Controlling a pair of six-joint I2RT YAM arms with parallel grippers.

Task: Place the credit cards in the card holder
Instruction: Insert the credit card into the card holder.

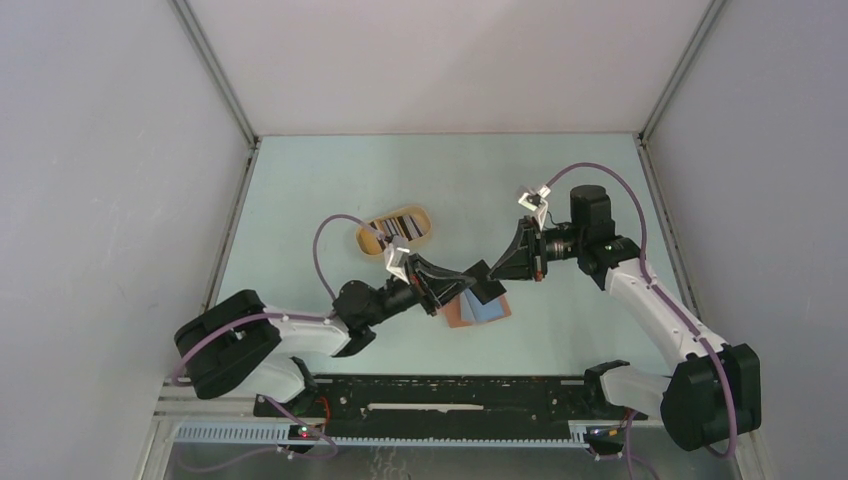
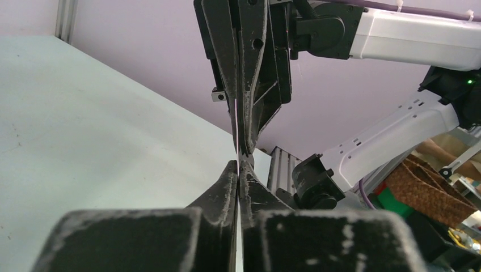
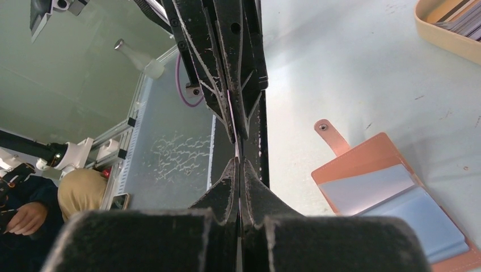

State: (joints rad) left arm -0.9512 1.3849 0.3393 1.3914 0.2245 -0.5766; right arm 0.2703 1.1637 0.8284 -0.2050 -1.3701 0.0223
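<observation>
Card holder (image 3: pixel 356 164) lies open and flat on the table (image 3: pixel 351 68), beside and below the jaws. Its reddish-brown cover faces down, its pale plastic sleeves face up, and its snap tab (image 3: pixel 332 136) points away from the fold.

The left gripper (image 2: pixel 239 165) and right gripper (image 3: pixel 239 162) meet tip to tip above the table. Both sets of jaws stand narrow, each pinching an opposite edge of one dark credit card (image 1: pixel 484 281). The card shows edge-on in both wrist views and is clear of the holder.

The oval tan tray (image 3: pixel 448 41) sits well beyond the jaws, with more cards (image 3: pixel 462 14) stacked inside.
</observation>
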